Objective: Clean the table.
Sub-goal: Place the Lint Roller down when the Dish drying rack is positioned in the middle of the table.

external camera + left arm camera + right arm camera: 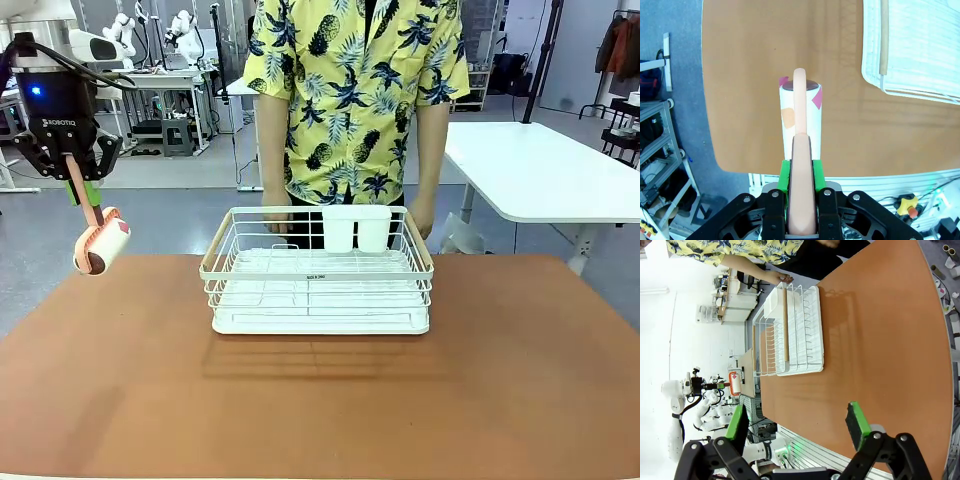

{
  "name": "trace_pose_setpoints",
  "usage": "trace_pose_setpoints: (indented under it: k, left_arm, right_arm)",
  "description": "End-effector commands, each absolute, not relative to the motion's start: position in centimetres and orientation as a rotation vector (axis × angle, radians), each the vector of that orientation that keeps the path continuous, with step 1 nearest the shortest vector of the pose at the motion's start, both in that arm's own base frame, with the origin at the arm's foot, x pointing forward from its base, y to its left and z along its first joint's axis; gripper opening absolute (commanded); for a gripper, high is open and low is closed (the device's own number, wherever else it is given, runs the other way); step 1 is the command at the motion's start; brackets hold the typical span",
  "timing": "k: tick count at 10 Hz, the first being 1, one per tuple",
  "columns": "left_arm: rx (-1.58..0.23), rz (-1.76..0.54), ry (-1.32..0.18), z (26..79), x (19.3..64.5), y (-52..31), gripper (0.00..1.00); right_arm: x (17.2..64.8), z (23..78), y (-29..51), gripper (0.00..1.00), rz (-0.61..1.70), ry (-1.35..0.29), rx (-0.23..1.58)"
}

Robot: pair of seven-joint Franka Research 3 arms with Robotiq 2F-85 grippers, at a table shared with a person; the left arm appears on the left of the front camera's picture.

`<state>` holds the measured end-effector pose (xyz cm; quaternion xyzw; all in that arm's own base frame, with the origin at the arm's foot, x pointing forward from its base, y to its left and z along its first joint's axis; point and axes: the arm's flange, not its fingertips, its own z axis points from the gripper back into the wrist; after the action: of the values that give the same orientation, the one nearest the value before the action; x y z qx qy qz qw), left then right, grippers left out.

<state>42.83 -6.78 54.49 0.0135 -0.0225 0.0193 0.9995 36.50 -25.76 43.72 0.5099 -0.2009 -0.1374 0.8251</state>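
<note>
White wire dish rack point(318, 282) centred on terracotta bench point(320, 400), 2 white cups point(356, 228) inside. Left end effector point(80, 190) raised over bench's left edge, clamped on lint roller point(100, 240). Right end effector point(797, 425) wide open, empty.

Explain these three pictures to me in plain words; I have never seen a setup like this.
This is a robot with two arms, each ending in a two-finger gripper, working at a reddish-brown table opposite a person in a yellow patterned shirt.

The front view is from a fixed camera on the robot's side, looking across the table. The other two come from cameras on each wrist, looking along that gripper's fingers.

On the table stands a white wire dish rack with two white cups at its far edge. The person's hands rest at the rack's far side.

The left gripper is shut on the pink handle of a lint roller, held in the air above the table's left edge. The left wrist view looks down that handle at the roller.

The right gripper is open, holding nothing.
</note>
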Motion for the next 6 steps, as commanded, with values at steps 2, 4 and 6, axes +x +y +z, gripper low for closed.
trace_pose_setpoints:
  k: [2,4,6]
  left_arm:
    - [0.027,0.039,-0.045,54.5,42.8,-6.8,0.21]
    - [-0.038,0.809,0.018,53.1,48.4,-8.3,0.21]
    - [-0.169,1.254,-0.062,50.1,54.3,-6.5,0.21]
  right_arm:
    - [36.5,43.9,-25.7,1.00,-0.280,-0.446,1.101]
    - [36.5,43.9,-25.7,1.00,-0.280,-0.446,1.101]
    - [36.5,43.9,-25.7,1.00,-0.280,-0.446,1.101]
